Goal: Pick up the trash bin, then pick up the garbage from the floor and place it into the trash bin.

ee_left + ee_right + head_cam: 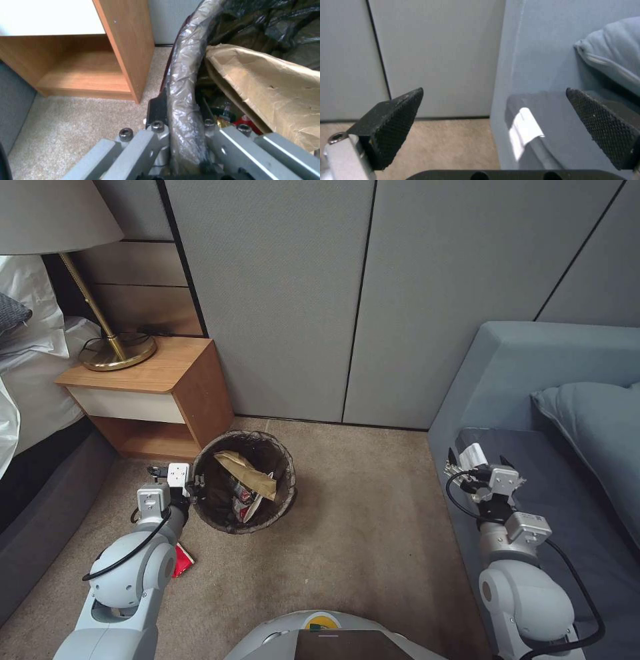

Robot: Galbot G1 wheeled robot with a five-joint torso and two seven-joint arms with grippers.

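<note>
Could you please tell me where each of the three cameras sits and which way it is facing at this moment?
Head view: on the head, looking down at carpet, both arms and the round trash bin with dark bag liner.
Left wrist view: on the left wrist, facing along the left gripper shut on the bin rim.
Right wrist view: behind the open right gripper, facing the blue-grey sofa.
Shared: head and left wrist both show the wooden nightstand.

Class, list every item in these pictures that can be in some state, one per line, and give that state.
trash bin: upright on the carpet, bag-lined, holding litter.
left gripper: shut on the trash bin rim.
right gripper: open, empty, over the sofa edge.
brown paper: crumpled, inside the bin.
white paper: lying on the sofa seat edge.
red wrapper: on the floor by the left arm.
</note>
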